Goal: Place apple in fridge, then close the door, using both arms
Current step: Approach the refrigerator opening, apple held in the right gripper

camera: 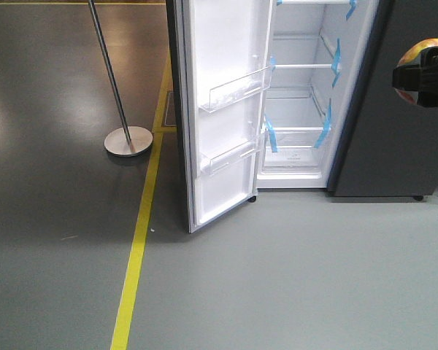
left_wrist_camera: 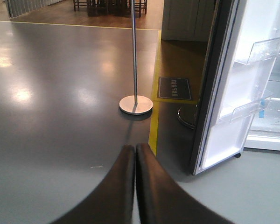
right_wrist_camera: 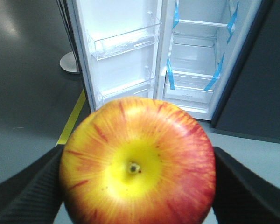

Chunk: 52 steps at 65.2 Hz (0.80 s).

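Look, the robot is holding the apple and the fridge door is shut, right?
No, the door is open, not shut; the front-facing view shows it swung wide. The right fingers do hold the apple.

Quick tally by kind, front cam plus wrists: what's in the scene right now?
apple: 1
fridge: 1
door: 1
door bins: 2
floor stand: 1
Total: 6
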{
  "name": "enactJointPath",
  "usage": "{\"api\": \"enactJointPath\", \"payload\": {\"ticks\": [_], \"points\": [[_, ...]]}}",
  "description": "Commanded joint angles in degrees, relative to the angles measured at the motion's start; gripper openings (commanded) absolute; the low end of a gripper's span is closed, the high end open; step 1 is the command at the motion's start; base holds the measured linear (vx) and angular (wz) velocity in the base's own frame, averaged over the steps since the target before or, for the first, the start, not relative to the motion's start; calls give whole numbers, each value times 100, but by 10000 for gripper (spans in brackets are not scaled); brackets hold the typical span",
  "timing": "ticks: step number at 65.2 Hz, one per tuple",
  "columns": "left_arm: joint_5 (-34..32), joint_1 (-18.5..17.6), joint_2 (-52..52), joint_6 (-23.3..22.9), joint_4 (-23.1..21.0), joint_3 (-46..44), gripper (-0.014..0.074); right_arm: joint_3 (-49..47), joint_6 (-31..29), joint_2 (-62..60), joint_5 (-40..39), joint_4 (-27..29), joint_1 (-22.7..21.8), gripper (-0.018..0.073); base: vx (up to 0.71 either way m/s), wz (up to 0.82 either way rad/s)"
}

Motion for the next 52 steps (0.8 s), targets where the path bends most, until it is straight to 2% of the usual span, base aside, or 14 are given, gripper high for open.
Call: {"api": "enactJointPath", "payload": {"ticks": [1,52], "points": [[-362,-39,-93,-26,16,88,-8,-190,13,-153,-443,10,-36,168,6,-2],[-362,-39,-93,-26,16,88,-8,-190,13,-153,-443,10,-36,168,5,-1]]}}
